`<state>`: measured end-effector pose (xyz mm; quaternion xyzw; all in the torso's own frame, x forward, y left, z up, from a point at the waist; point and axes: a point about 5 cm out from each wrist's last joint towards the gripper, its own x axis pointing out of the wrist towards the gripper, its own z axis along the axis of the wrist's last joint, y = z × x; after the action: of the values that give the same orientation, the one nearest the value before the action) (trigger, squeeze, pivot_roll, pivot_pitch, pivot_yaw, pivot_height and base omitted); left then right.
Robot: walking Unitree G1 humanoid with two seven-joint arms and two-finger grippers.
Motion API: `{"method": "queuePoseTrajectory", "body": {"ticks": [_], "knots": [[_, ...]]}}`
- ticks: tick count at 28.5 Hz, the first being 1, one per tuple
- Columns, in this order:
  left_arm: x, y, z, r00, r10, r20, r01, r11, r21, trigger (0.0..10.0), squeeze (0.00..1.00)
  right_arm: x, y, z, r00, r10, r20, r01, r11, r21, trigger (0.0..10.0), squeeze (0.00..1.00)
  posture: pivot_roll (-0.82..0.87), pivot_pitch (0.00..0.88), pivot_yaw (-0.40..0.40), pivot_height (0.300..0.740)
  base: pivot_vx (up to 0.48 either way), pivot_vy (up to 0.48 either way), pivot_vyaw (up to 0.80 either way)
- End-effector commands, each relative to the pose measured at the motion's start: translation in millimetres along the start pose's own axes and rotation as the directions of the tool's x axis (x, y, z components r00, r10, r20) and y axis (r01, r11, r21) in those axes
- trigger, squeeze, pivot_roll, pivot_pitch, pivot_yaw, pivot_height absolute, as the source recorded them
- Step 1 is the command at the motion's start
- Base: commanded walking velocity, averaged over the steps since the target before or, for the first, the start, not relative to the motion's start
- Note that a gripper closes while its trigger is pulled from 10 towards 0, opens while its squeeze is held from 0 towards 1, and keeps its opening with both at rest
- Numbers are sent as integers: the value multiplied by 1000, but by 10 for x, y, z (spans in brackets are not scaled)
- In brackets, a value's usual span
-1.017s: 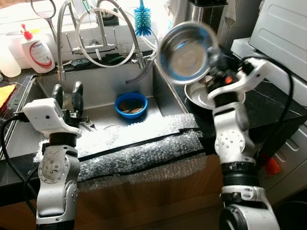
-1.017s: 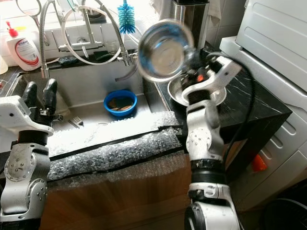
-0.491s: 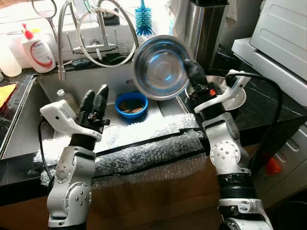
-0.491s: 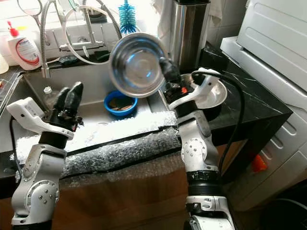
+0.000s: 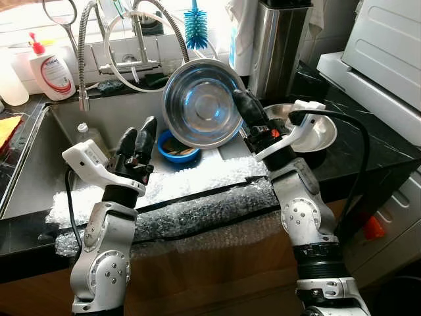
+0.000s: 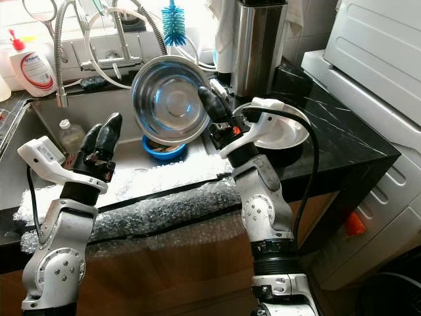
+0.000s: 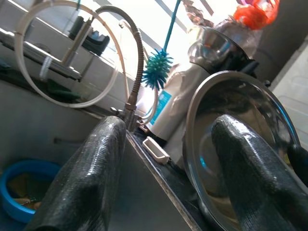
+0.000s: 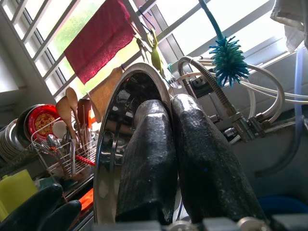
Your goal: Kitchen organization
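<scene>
My right gripper (image 5: 241, 100) is shut on the rim of a steel bowl (image 5: 199, 100), holding it tilted on edge above the sink (image 5: 62, 118) with its hollow facing me. In the right wrist view both black fingers (image 8: 149, 154) pinch that rim (image 8: 111, 125). My left gripper (image 5: 139, 129) is open, raised over the sink just left of and below the bowl, apart from it. In the left wrist view the bowl (image 7: 207, 149) stands beyond the fingers. A blue bowl (image 5: 168, 149) with scraps sits in the sink under the steel bowl.
A second steel dish (image 5: 320, 133) rests on the black counter at right. Bubble wrap (image 5: 197, 204) covers the sink's front edge. A faucet with hoses (image 5: 135, 46), a blue brush (image 5: 195, 26), a soap bottle (image 5: 51, 69), a steel canister (image 5: 279, 39) and a white appliance (image 5: 385, 46) ring the area.
My right arm carried the steel bowl left and down, from above the counter to over the sink. My left gripper sank slightly and moved right, closer to the bowl.
</scene>
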<state>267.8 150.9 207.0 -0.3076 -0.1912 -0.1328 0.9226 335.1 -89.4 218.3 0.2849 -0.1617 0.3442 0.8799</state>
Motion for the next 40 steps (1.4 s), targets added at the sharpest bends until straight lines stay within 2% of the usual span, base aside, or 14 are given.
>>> {"method": "queuePoseTrajectory", "body": {"ticks": [1, 12, 25, 40], "knots": [[7, -39, 9, 1000, -25, -6, 25, 1000, 5, 10000, 0, 23, 86, 27, 999, 49, 1, -49, 999, -16, 10000, 0, -50, 0, 42, 740, 0, 0, 0], [18, -53, -19, 1000, -30, -10, 30, 1000, -4, 10000, 0, 14, 169, -47, 993, 110, -50, -112, 993, -36, 10000, 0, -52, 0, 41, 740, 0, 0, 0], [11, -55, -90, 998, -36, -53, 39, 997, 67, 10000, 0, 14, 204, -44, 991, 128, -49, -129, 991, -25, 10000, 0, -55, 0, 43, 740, 0, 0, 0], [28, -53, -85, 999, -29, -46, 33, 996, 84, 10000, 0, -7, 288, -79, 979, 192, -68, -192, 981, 6, 10000, 0, -49, 0, 43, 740, 0, 0, 0]]}}
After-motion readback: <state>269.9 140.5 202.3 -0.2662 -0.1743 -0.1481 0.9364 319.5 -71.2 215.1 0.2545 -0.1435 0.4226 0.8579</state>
